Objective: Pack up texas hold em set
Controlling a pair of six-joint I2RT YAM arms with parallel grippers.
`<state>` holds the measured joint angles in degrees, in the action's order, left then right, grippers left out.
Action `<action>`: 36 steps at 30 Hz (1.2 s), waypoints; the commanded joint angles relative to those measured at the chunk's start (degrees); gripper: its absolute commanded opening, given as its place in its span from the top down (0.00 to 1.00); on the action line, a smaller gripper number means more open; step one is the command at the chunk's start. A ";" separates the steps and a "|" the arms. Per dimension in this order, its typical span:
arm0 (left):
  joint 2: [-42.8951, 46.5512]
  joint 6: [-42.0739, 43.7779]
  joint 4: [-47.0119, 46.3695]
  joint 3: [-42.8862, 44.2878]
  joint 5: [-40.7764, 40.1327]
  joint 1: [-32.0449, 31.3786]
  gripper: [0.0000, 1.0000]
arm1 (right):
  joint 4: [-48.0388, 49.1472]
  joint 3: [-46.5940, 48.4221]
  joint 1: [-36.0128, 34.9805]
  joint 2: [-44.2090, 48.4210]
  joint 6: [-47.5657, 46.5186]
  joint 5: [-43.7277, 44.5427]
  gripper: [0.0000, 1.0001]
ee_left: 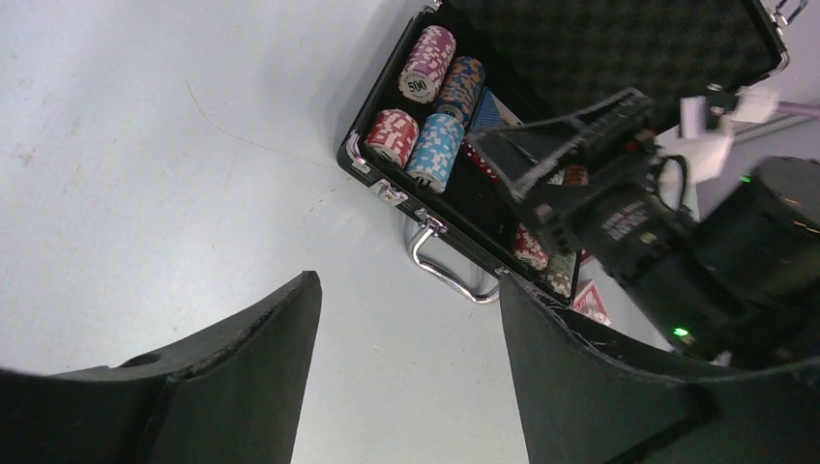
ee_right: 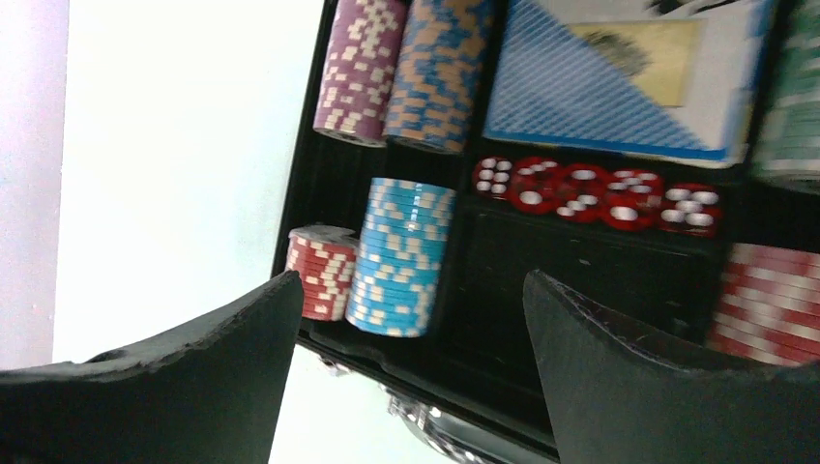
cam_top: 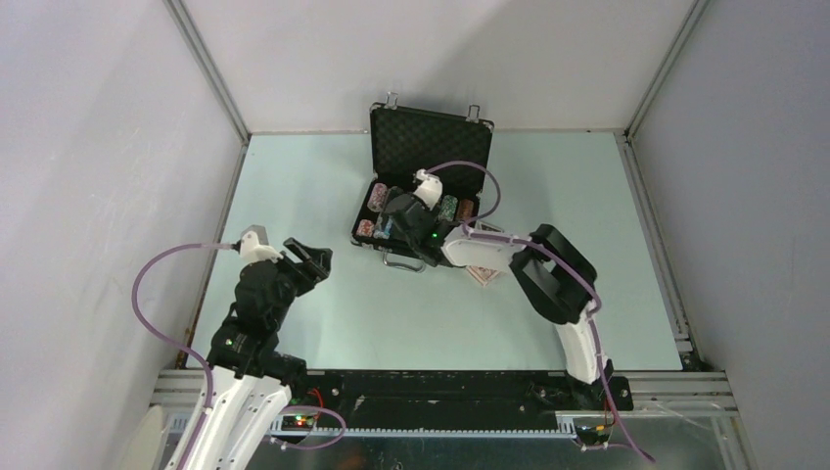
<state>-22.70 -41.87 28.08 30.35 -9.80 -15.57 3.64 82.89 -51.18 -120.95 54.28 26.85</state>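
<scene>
Black briefcase [cam_top: 431, 142] lies open, holding chip stacks [ee_right: 401, 256], blue deck [ee_right: 619, 77], red dice [ee_right: 600, 188]

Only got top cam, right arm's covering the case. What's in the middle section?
Observer: The right wrist view shows a blue card deck in the middle slot on the lid side.
Operator: Dice in?
Observer: Yes, a row of red dice lies next to the deck, on its handle side.
Operator: Right pincer holding anything?
Observer: No. The right pincer is open with nothing between its fingers, above the case.
</scene>
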 commanded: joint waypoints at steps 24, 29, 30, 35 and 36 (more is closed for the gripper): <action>-4.00 2.43 -16.32 -4.46 12.75 0.37 0.00 | -46.42 -21.51 10.79 30.88 10.83 5.11 0.05; -2.19 6.05 -15.48 -5.64 10.86 0.37 0.00 | -42.47 -24.81 13.13 30.44 10.56 1.64 0.13; -1.67 6.34 -14.84 -5.82 10.47 0.37 0.00 | -40.99 -25.24 13.30 30.43 10.44 0.82 0.13; 1.05 7.22 -13.40 -7.11 6.00 0.37 0.00 | -37.16 -26.65 14.32 29.50 10.00 -0.93 0.16; 1.37 7.18 -13.44 -7.60 5.62 0.37 0.00 | -36.59 -26.69 14.52 29.25 9.91 -1.10 0.17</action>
<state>-23.33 -36.99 14.66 23.64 -0.30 -15.57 -37.60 56.38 -37.23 -91.18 63.07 26.72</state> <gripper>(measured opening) 0.996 0.845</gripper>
